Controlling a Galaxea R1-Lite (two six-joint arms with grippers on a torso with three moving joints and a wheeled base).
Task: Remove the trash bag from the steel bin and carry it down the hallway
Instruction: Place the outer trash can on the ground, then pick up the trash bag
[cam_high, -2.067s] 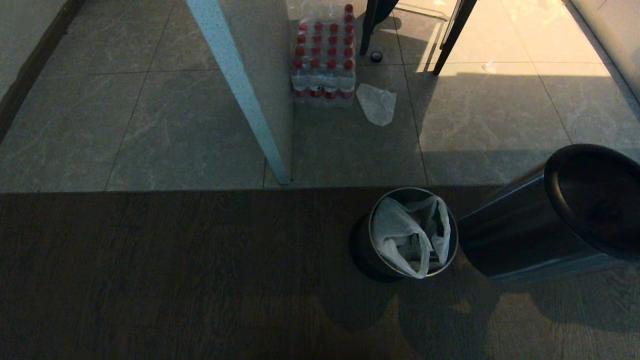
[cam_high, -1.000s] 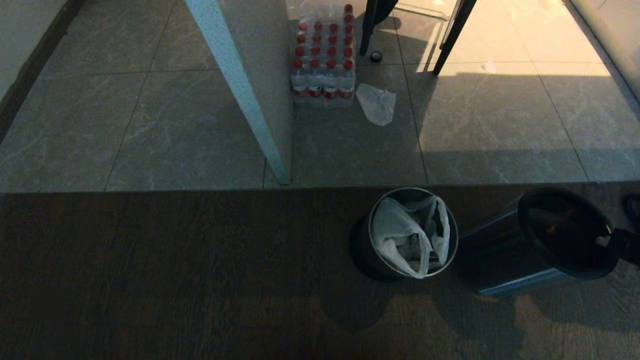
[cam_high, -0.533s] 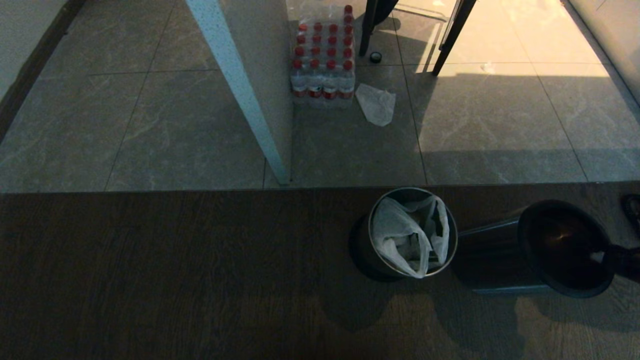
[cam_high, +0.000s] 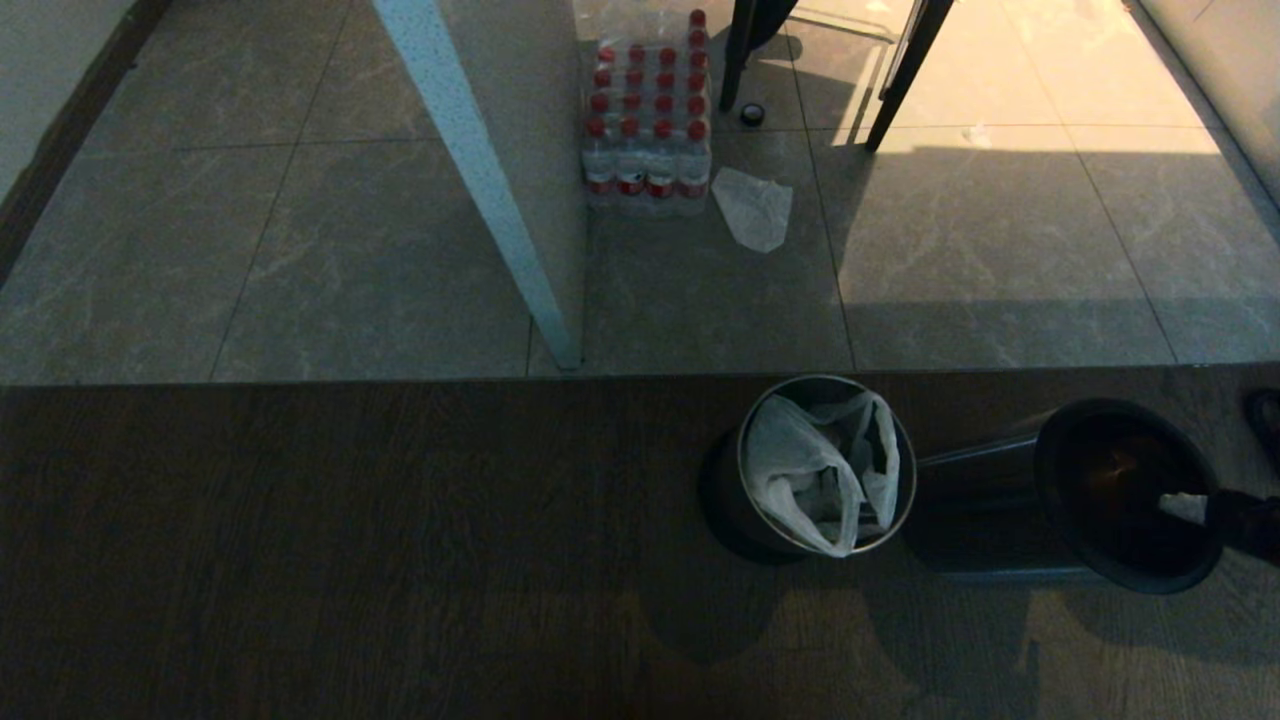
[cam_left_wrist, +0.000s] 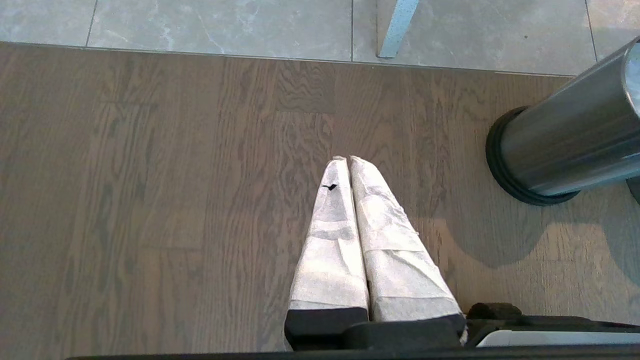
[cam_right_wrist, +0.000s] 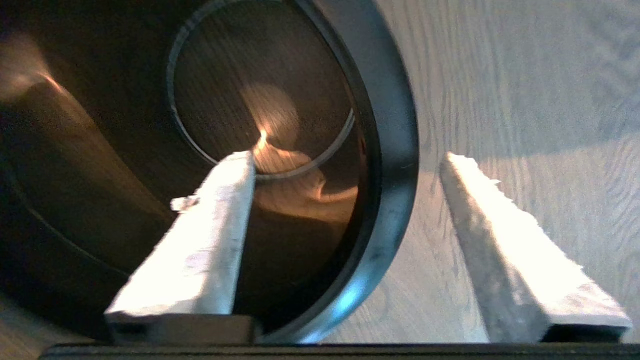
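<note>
1. The trash bag (cam_high: 815, 470) is white and crumpled. It sits inside the steel bin (cam_high: 745, 510), with its edge draped over the near rim. No print on it can be made out.
2. The steel bin stands upright on the dark wood-grain floor (cam_high: 350, 540), near the edge where the floor meets the tiles (cam_high: 300, 250).
3. Just beside it, toward the right edge of the wood floor, stands a second metal cylinder (cam_high: 985, 510) with a black rim. In the right wrist view the floor's grain shows through its open bottom.
4. The right gripper (cam_high: 1185, 507) has its fingers spread. 1 finger (cam_right_wrist: 215, 225) is inside the cylinder's mouth and the other is outside, so they straddle the rim without clamping it.
5. The left gripper (cam_left_wrist: 345, 160) hangs over the wood floor with its 2 padded fingers pressed together and nothing between them. 1 pad bears a small black mark.
6. On the tiles, a shrink-wrapped pack of red-capped bottles (cam_high: 648, 120) stands beside a pale speckled post (cam_high: 480, 180). The labels are too small to read.
7. A flat whitish bag (cam_high: 752, 208) lies at the near right corner of the pack.
</note>
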